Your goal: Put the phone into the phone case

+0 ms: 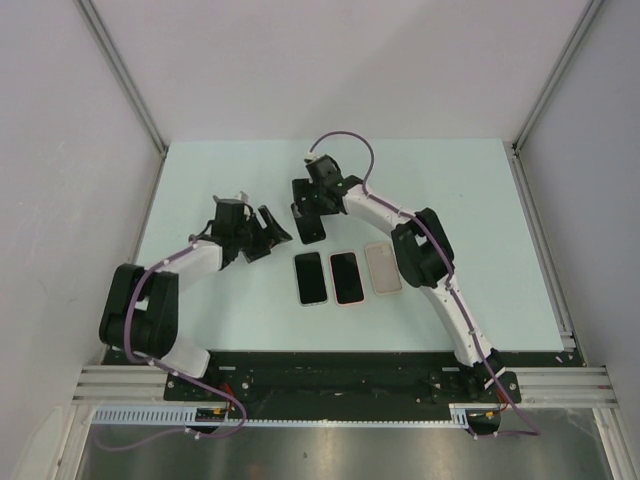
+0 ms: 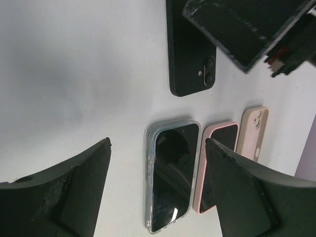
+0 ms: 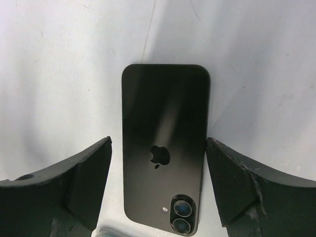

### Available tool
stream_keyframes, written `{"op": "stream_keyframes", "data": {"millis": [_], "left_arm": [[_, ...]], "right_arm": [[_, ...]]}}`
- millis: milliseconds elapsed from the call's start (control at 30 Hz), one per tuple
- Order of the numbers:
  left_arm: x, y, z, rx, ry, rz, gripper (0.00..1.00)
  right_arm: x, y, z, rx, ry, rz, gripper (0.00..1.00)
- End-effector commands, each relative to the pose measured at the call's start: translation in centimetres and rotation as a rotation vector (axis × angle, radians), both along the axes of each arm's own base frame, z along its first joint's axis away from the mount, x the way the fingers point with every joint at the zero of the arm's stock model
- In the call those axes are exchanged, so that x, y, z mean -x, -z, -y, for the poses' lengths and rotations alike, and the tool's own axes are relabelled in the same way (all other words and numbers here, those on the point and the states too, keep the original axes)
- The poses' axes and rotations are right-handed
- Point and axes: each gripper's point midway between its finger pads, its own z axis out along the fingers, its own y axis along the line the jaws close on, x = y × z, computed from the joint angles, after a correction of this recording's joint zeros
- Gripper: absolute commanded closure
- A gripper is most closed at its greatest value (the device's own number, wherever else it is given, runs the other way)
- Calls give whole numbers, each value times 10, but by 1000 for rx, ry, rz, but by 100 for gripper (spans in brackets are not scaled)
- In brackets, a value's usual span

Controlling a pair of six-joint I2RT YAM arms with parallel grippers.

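Observation:
A black phone [image 3: 165, 148] lies face down on the table, camera lenses toward my right wrist. My right gripper [image 3: 158, 145] is open and straddles it, one finger on each long side; whether either finger touches it I cannot tell. From above, this phone [image 1: 311, 226] sits just beyond a row of three cases. The beige phone case [image 1: 383, 268] is at the right end of that row, open side up [image 2: 254, 131]. My left gripper [image 1: 272, 238] is open and holds nothing, hovering left of the phone.
A clear case holding a dark phone [image 2: 170, 173] and a pink case holding another [image 2: 217, 163] lie side by side left of the beige one. The right gripper's body [image 2: 247, 29] hangs over the black phone [image 2: 190, 54]. White walls enclose the table [image 1: 480, 220].

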Motion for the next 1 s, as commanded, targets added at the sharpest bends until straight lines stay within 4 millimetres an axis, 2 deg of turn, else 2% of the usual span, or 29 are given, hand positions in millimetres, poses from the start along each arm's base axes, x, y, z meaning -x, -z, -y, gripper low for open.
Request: {"op": "stream_keyframes", "data": {"millis": [0, 100, 200, 533, 767, 967], "left_arm": [[-1, -35, -28, -36, -128, 100, 17], [7, -46, -41, -47, -165, 124, 16], [15, -45, -49, -44, -186, 121, 16], [30, -60, -52, 5, -184, 152, 15], [41, -48, -51, 17, -179, 116, 16], [55, -35, -53, 32, -193, 94, 16]], "right_arm": [[16, 21, 1, 174, -60, 22, 18], [15, 29, 3, 256, -73, 49, 17], [20, 35, 1, 306, -88, 69, 16], [31, 55, 5, 405, -107, 61, 17], [37, 59, 1, 402, -125, 46, 33], [49, 53, -24, 361, -157, 58, 37]]}}
